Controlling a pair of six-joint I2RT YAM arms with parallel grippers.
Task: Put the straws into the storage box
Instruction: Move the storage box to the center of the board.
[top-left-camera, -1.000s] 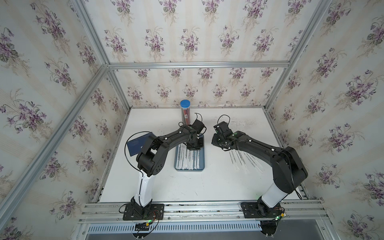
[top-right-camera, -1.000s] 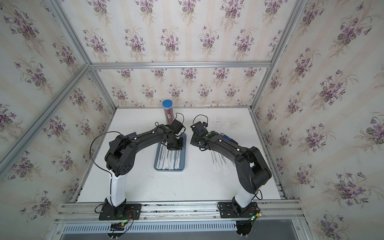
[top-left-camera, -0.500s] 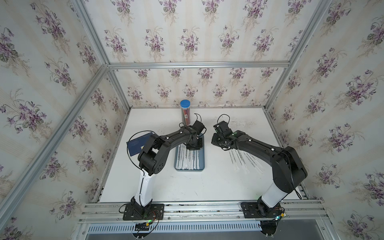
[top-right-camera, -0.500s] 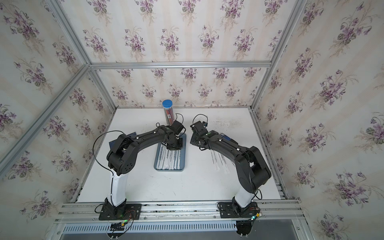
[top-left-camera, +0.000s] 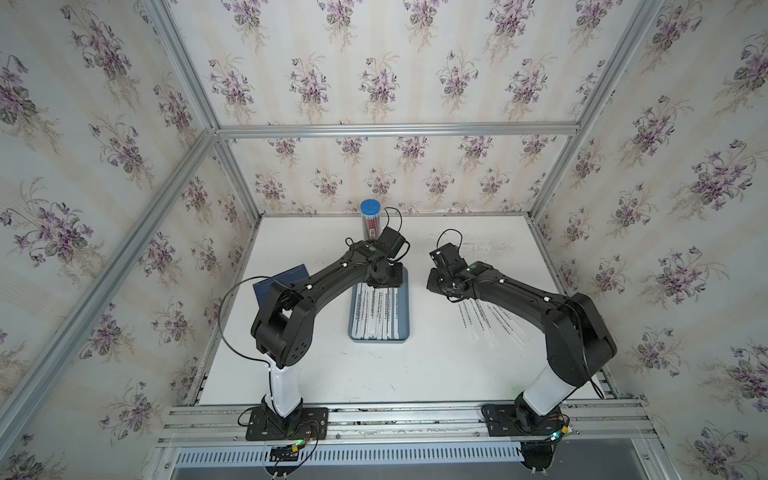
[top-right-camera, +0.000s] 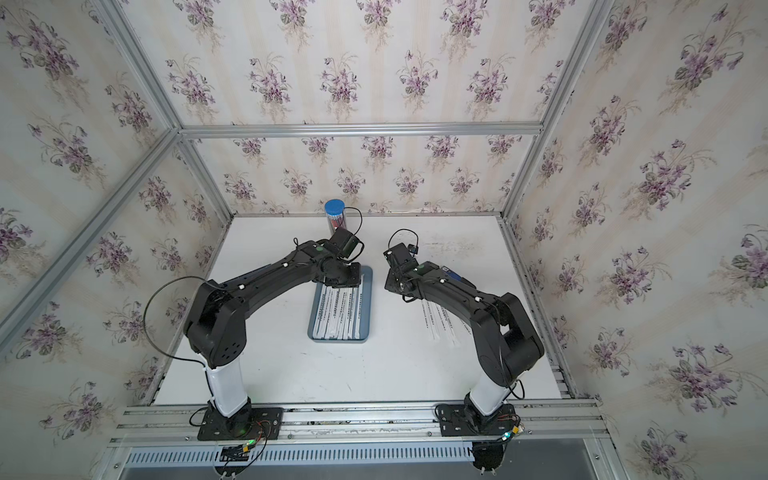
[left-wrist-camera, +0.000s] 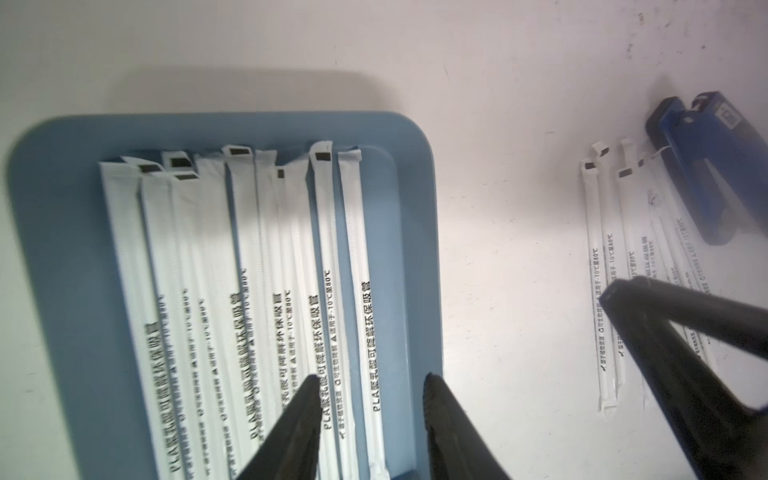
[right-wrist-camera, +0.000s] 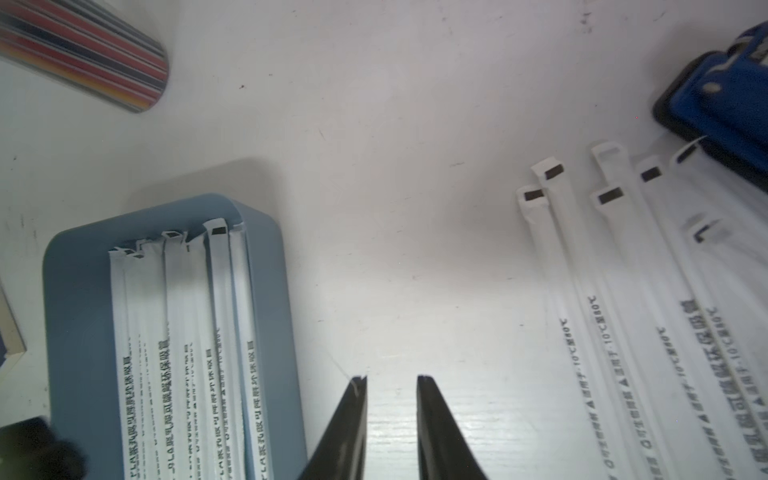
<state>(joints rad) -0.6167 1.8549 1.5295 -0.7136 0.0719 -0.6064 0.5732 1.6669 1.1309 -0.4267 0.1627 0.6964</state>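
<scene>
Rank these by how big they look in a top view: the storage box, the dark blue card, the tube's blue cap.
1. storage box
2. dark blue card, partly hidden, so possibly larger than it looks
3. blue cap

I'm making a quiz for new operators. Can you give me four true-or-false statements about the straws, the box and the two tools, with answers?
1. All the straws are in the box. False: several straws lie loose on the table near the right arm.
2. The left tool is open above the box, holding nothing. True.
3. The right tool grips a straw. False: the right tool is open over bare table, with nothing between its jaws.
4. A blue-capped tube stands behind the box. True.
</scene>
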